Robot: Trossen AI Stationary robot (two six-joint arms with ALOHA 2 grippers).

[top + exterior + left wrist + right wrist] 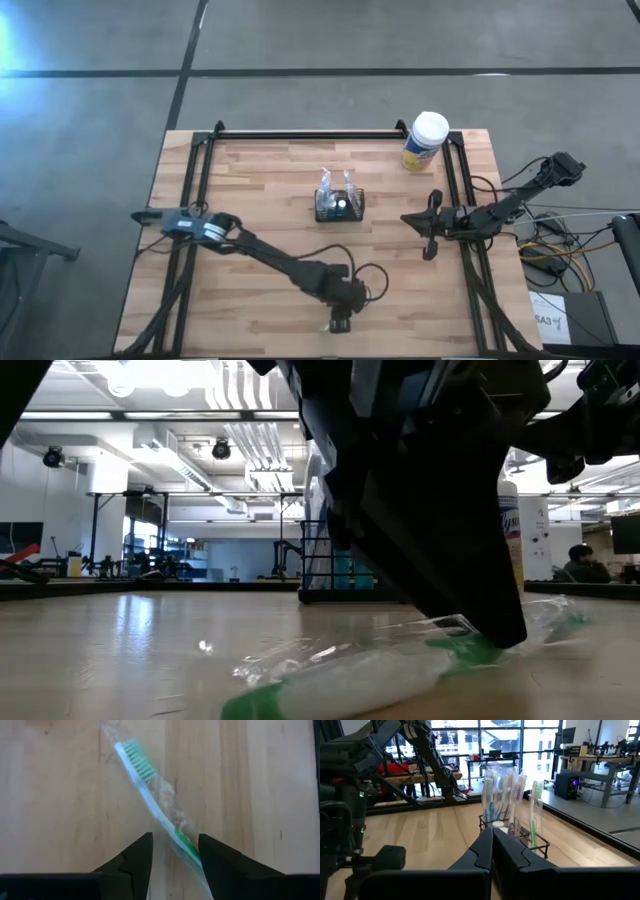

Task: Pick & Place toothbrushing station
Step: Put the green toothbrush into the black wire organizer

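Left gripper (175, 851), jaws parted, straddles the plastic-wrapped green-and-white toothbrush (150, 785) lying on the wooden tabletop (250, 200) (light, slippery wrap, so pinch mid-handle), black mesh holder (340, 206) sitting mid-table.

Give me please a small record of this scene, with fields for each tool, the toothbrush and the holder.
left tool: open, low over the table's near edge, fingers either side of the wrapped toothbrush
right tool: shut, waiting at the table's right side
wrapped toothbrush: green and white, flat on the table
black holder: mid-table, several wrapped toothbrushes upright inside
canister: far right corner
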